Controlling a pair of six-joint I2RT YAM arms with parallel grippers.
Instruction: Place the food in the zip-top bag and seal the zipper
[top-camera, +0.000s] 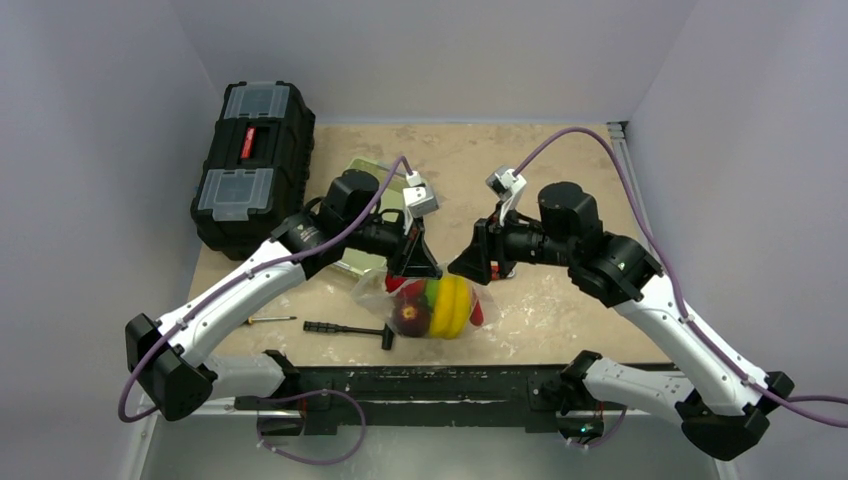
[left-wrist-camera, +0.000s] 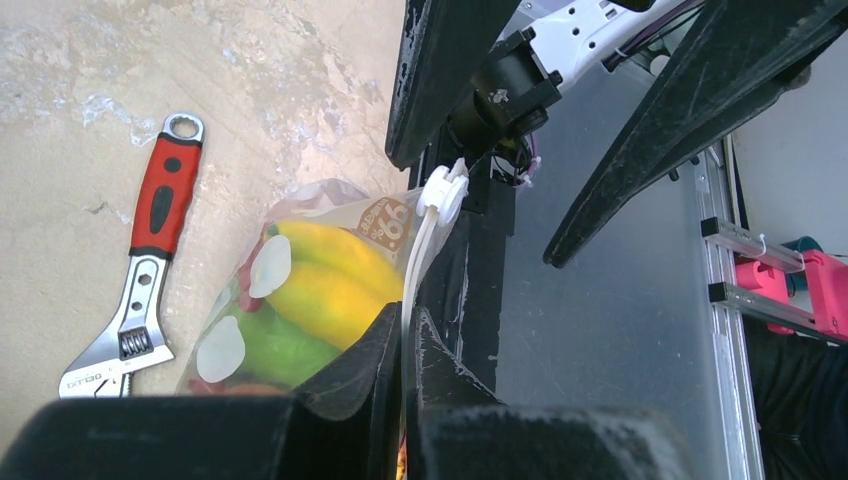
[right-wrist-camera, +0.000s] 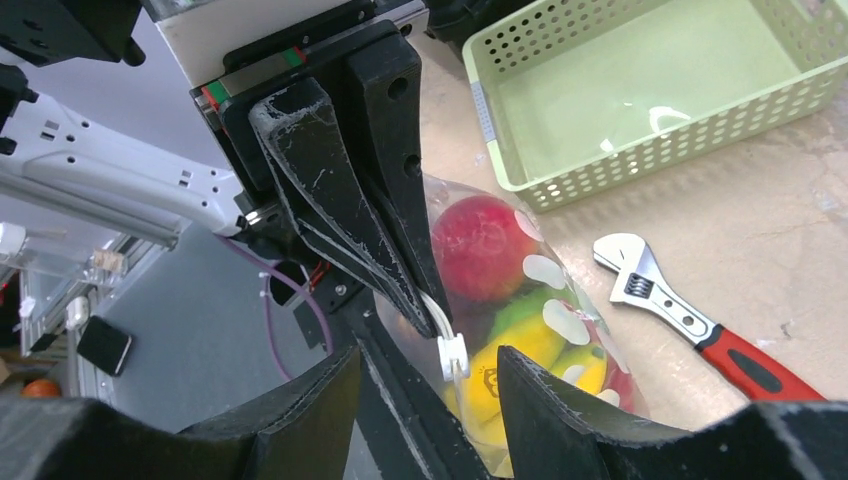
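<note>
The zip-top bag (top-camera: 372, 291) hangs low over the table's front middle, holding the food (top-camera: 437, 306): a yellow piece (left-wrist-camera: 322, 282), a green piece (left-wrist-camera: 272, 348) and a red round fruit (right-wrist-camera: 480, 236). My left gripper (top-camera: 413, 268) (left-wrist-camera: 408, 345) is shut on the zipper (left-wrist-camera: 422, 255), pinching the white strip at the bag's top edge. The zipper's small white tab (right-wrist-camera: 453, 352) (left-wrist-camera: 443, 192) sits just beyond the left fingers (right-wrist-camera: 345, 205). My right gripper (top-camera: 468, 268) (right-wrist-camera: 430, 385) faces the left one and is open, its fingers on either side of the tab without touching it.
A pale green basket (right-wrist-camera: 520, 170) stands behind the bag, partly hidden by the left arm in the top view. A red-handled wrench (left-wrist-camera: 140, 270) (right-wrist-camera: 700, 330) lies on the table beside the bag. A black toolbox (top-camera: 255, 160) is at the back left. A black tool (top-camera: 350, 330) and a thin screwdriver (top-camera: 270, 319) lie near the front edge.
</note>
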